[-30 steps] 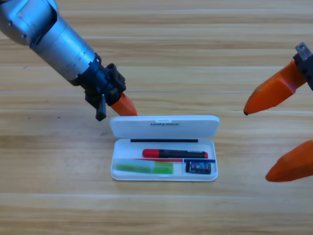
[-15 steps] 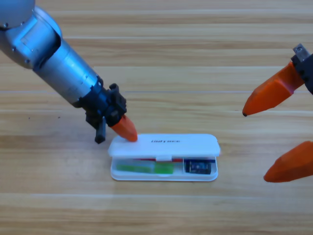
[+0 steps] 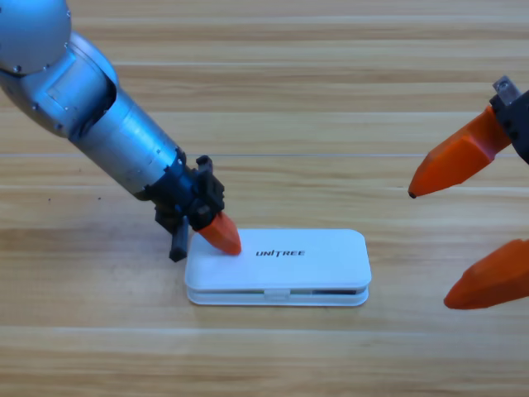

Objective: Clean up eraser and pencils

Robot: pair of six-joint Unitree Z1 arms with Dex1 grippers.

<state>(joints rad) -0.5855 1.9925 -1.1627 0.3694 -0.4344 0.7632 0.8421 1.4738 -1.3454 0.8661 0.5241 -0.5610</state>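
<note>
The white case (image 3: 306,266) lies flat on the table with its lid almost down, the printed top facing up. The eraser and both pencils are hidden inside it. My left gripper (image 3: 227,242) comes in from the upper left, and its orange jaws form one wedge, shut, with the tip pressing on the lid's left end. At the picture's right edge, away from the case, my right gripper (image 3: 429,249) waits open with nothing between its jaws.
The wooden table (image 3: 273,107) stretches around the case on all sides. The left arm's grey body (image 3: 99,124) crosses the upper left of the table.
The lid has swung from upright to almost down under the left gripper's push, covering the eraser and pencils. The left gripper moved down and right. The right gripper held still.
</note>
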